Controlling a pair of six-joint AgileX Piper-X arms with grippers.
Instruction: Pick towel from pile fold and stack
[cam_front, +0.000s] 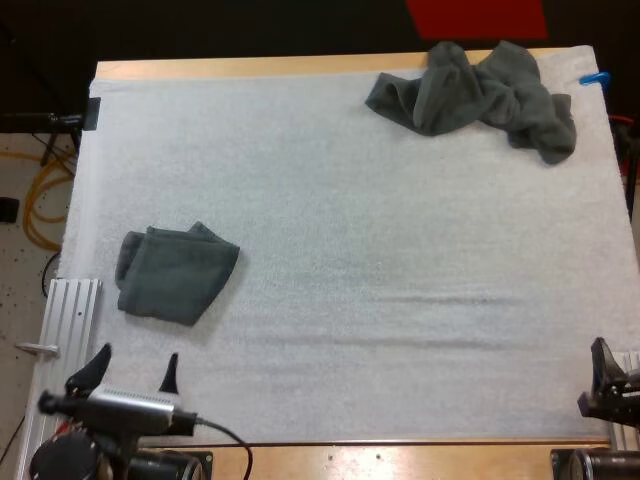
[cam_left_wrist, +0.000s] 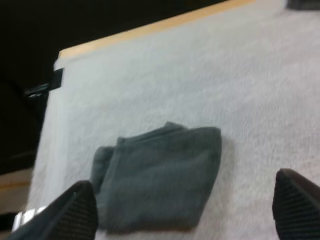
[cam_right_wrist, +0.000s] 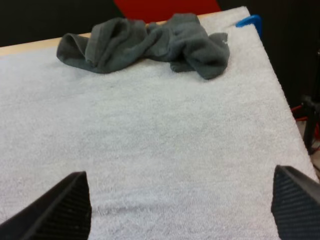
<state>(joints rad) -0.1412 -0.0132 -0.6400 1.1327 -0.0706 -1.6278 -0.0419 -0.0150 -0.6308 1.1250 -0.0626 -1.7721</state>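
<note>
1. High view: the left gripper (cam_front: 135, 372) is hovering at the near left corner of the white mat (cam_front: 350, 250), its two fingers standing apart and holding nothing. The folded towel (cam_front: 175, 272) is lying flat on the mat just beyond it, touching nothing else. The crumpled towel (cam_front: 475, 95) is lying bunched at the far right of the mat, well apart from both arms. The right gripper (cam_front: 605, 385) is waiting at the near right edge.

2. Left wrist view: the left gripper (cam_left_wrist: 182, 200) is facing the folded towel (cam_left_wrist: 160, 175) with its fingers (cam_left_wrist: 70, 212) spread wide to either side and clear of the cloth. The towel's layers are sitting slightly uneven along one side.

3. Right wrist view: the right gripper (cam_right_wrist: 180, 200) is standing released, its fingers (cam_right_wrist: 297, 200) wide apart over bare mat. The crumpled towel (cam_right_wrist: 150, 42) is lying far ahead near the mat's far edge. Whether it is one piece or more is unclear.

4. Progress, as a judgement: one towel appears folded and placed as the base of the stack. The crumpled cloth is awaiting picking, folding and stacking, so the task looks roughly midway.
</note>
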